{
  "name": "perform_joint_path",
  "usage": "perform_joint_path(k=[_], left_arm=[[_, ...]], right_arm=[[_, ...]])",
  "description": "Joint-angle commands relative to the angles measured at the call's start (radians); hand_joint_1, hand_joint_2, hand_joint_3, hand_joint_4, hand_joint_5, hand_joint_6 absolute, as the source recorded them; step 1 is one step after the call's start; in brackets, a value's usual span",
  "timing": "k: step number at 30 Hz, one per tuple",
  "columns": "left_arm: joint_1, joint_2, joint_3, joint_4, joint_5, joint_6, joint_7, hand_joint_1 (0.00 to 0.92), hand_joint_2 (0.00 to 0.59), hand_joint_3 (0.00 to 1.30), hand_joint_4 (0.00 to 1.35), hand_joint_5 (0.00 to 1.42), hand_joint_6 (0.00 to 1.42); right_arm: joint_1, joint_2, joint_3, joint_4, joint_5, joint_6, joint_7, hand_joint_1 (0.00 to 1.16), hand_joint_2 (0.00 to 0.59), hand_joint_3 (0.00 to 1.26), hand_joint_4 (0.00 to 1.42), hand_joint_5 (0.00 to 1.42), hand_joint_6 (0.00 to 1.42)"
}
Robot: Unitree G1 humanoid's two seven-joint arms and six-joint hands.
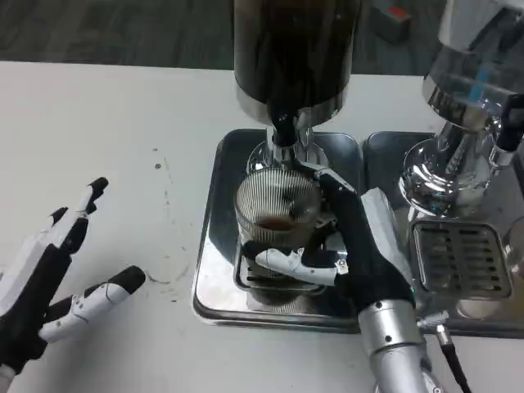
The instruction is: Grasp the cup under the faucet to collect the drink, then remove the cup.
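Right hand (360, 246) grips one ribbed cup (274, 205) under the faucet (283, 131) on one of two steel trays (214, 246); left hand (49, 278) hovers spread, holding nothing, near the table's (106, 123) front left corner.

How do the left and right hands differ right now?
The right hand wraps its fingers around the ribbed glass cup under the faucet, over the metal tray; the left hand holds nothing. The left hand's fingers are spread apart above bare table; the right hand's curl in. Both have white-and-black fingers.
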Motion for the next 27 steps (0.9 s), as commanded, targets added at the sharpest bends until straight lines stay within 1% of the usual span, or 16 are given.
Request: perform_joint_path(k=[1, 7, 11, 14, 17, 19, 23, 27], left_arm=[[-0.019, 0.009, -0.018, 0.024, 0.003, -0.009, -0.009, 0.0, 0.111, 0.0, 0.0, 0.07, 0.0], [-0.032, 0.008, -0.028, 0.039, 0.005, -0.018, -0.002, 0.0, 0.111, 0.0, 0.0, 0.07, 0.0], [-0.038, 0.007, -0.03, 0.049, 0.01, -0.03, 0.006, 0.0, 0.111, 0.0, 0.0, 0.07, 0.0], [-0.038, 0.01, -0.035, 0.041, 0.034, -0.031, 0.017, 0.0, 0.111, 0.0, 0.0, 0.07, 0.0], [-0.035, 0.019, -0.037, 0.026, 0.065, -0.02, 0.029, 0.0, 0.111, 0.0, 0.0, 0.03, 0.0], [-0.03, 0.031, -0.037, 0.01, 0.094, -0.008, 0.037, 0.0, 0.111, 0.0, 0.0, 0.02, 0.0], [-0.017, 0.083, -0.047, -0.05, 0.228, 0.027, 0.104, 0.0, 0.109, 0.0, 0.0, 0.0, 0.0], [-0.015, 0.11, -0.06, -0.069, 0.272, 0.055, 0.13, 0.0, 0.108, 0.0, 0.0, 0.0, 0.0]], right_arm=[[0.014, -0.008, 0.005, -0.055, -0.029, 0.024, 0.002, 1.01, 0.21, 0.33, 0.53, 0.68, 0.86], [0.038, -0.013, 0.005, -0.081, -0.028, 0.038, 0.014, 1.01, 0.211, 0.34, 0.53, 0.68, 0.87], [0.057, -0.011, -0.001, -0.092, -0.004, 0.046, 0.031, 1.01, 0.212, 0.34, 0.53, 0.68, 0.88], [0.083, -0.017, -0.001, -0.111, -0.007, 0.034, 0.025, 1.01, 0.212, 0.34, 0.53, 0.68, 0.88], [0.109, -0.024, 0.001, -0.146, -0.013, 0.033, 0.027, 1.01, 0.212, 0.34, 0.53, 0.68, 0.89], [0.136, -0.03, -0.001, -0.182, -0.011, 0.032, 0.031, 1.01, 0.213, 0.34, 0.53, 0.68, 0.89], [0.162, -0.042, 0.01, -0.224, -0.025, 0.032, 0.038, 1.0, 0.218, 0.34, 0.53, 0.68, 0.89], [0.175, -0.044, 0.026, -0.251, -0.03, 0.029, 0.05, 1.0, 0.221, 0.34, 0.53, 0.68, 0.91]])
